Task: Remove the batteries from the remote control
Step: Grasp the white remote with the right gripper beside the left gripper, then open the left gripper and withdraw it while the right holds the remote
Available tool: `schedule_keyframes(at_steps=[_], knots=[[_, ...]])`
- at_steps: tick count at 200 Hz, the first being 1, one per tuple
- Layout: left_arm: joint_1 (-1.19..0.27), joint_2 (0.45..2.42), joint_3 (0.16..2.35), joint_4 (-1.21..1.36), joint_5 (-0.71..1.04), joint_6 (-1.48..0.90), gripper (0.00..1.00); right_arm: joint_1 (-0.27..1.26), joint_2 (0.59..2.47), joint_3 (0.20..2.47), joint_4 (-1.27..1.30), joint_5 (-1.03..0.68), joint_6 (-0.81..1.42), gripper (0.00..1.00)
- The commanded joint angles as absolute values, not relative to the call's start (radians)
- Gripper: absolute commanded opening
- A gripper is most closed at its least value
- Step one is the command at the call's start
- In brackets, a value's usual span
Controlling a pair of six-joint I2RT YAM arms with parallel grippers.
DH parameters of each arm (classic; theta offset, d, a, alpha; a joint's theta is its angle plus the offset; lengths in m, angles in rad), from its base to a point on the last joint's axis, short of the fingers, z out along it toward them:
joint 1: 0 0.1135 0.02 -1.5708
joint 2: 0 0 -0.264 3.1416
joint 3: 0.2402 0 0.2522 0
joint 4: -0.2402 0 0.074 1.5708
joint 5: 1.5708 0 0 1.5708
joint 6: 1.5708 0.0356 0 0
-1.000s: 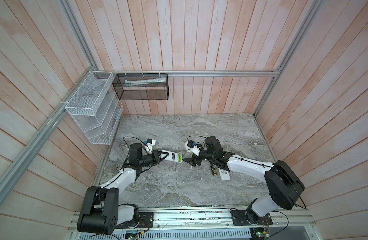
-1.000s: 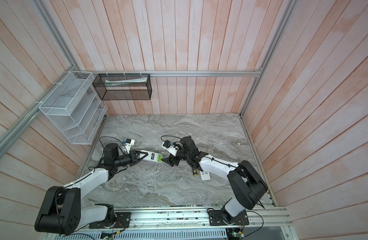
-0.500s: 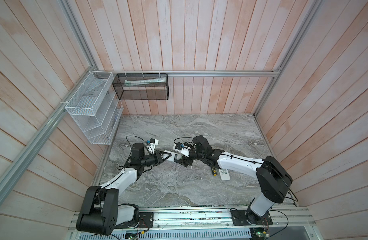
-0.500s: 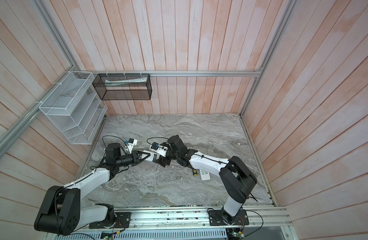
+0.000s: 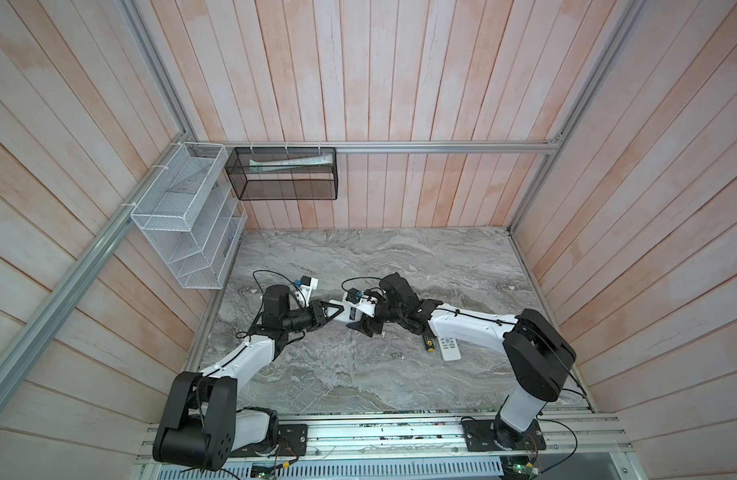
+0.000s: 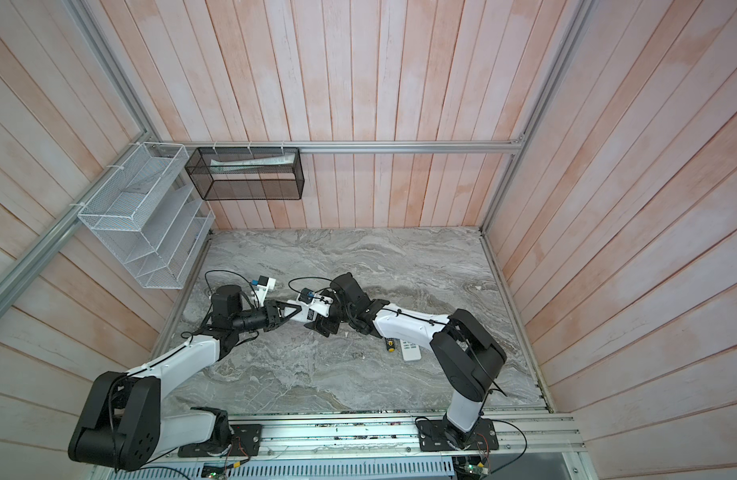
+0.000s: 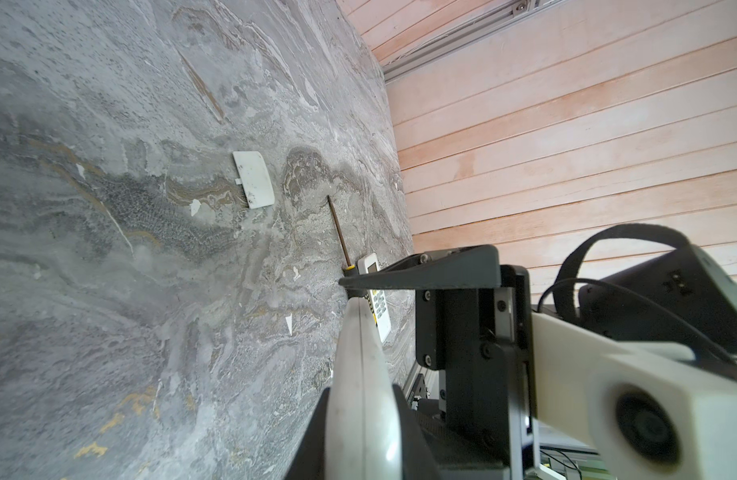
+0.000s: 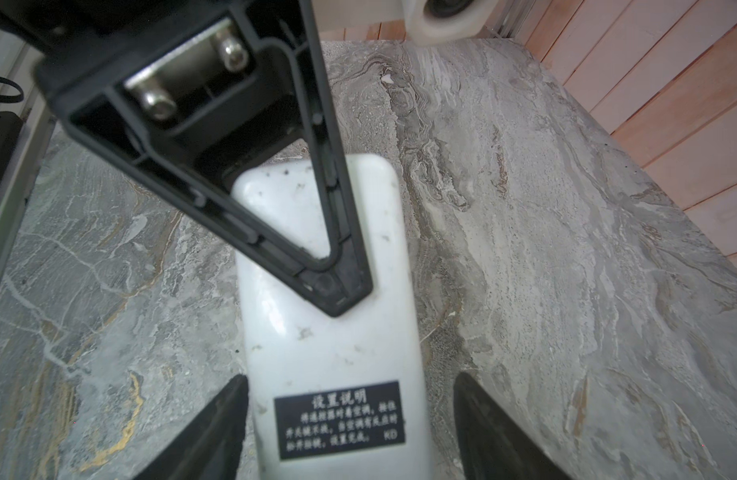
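A white remote control [image 5: 350, 311] [image 6: 310, 314] is held above the marble table, and my left gripper [image 5: 331, 309] [image 7: 360, 399] is shut on one end of it. My right gripper [image 5: 364, 316] [image 8: 350, 378] is open and straddles the other end. In the right wrist view one fingertip [image 8: 234, 399] is almost touching the remote's [image 8: 325, 332] side, and the opposite one stands apart with a gap. The remote's back with its black label faces that camera. The batteries are hidden in every view.
A second white remote [image 5: 449, 348] and a black-and-yellow-handled screwdriver [image 5: 428, 344] lie on the table under the right arm. A loose white cover plate [image 7: 253, 179] lies on the marble. A white wire rack [image 5: 188, 216] and a black mesh basket [image 5: 281, 174] hang on the walls.
My right gripper has moved left, from off the remote's free end to around it, and its jaws have narrowed a little. The left arm and the remote have moved slightly right.
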State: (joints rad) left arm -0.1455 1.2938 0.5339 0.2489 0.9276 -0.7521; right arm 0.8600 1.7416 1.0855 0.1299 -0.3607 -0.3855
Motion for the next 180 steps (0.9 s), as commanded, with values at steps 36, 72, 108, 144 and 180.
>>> schedule_keyframes(at_steps=[36, 72, 108, 144, 180], knots=[[-0.150, 1.284, 0.566, 0.257, 0.955, -0.727, 0.00, 0.864, 1.773, 1.132, 0.096, -0.370, -0.383, 0.62], [-0.149, 1.294, 0.579, 0.242, 0.963, -0.712, 0.06, 0.864, 1.777, 1.140, 0.073, -0.397, -0.396, 0.47], [-0.148, 1.312, 0.595, 0.236, 0.959, -0.711, 0.25, 0.864, 1.776, 1.129, 0.075, -0.389, -0.359, 0.41], [-0.142, 1.316, 0.607, 0.215, 0.932, -0.713, 0.75, 0.865, 1.769, 1.100, 0.090, -0.362, -0.256, 0.39], [-0.098, 1.292, 0.645, 0.051, 0.799, -0.674, 1.00, 0.865, 1.765, 1.052, 0.084, -0.287, -0.107, 0.38]])
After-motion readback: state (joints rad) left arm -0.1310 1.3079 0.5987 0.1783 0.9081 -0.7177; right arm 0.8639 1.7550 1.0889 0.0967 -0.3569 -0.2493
